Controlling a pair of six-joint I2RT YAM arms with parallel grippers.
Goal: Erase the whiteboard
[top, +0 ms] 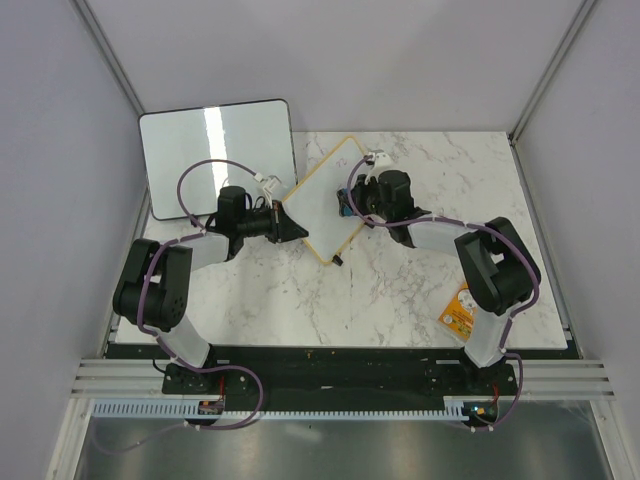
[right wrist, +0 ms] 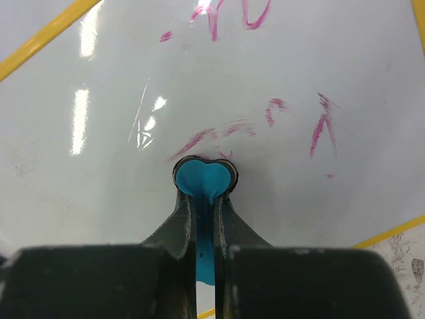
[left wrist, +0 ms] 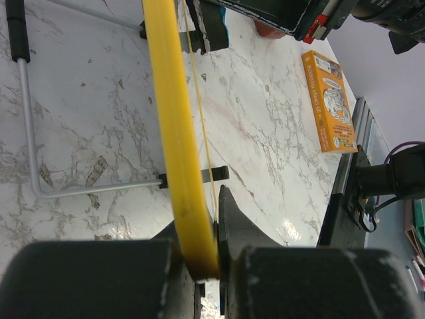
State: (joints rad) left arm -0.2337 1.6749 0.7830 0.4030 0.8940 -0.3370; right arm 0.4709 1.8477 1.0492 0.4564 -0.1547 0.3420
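the whiteboard sits mid-table, turned cornerwise between the two arms, one corner near the blank board. the left gripper is clenched on its yellow frame, which shows pinched between the jaws in the left wrist view. that hold looks meant to brace the board, so a wipe does not push it across the marble.

the right gripper is clamped on a blue eraser, squeezed so hard the pad bulges (it looks like a little heart). it is set against the white face just below the pink writing, with more strokes at the upper edge. so plenty is left to clear, and i judge the task mid-wipe at best.

an orange box lies well apart by the right arm, playing no part.
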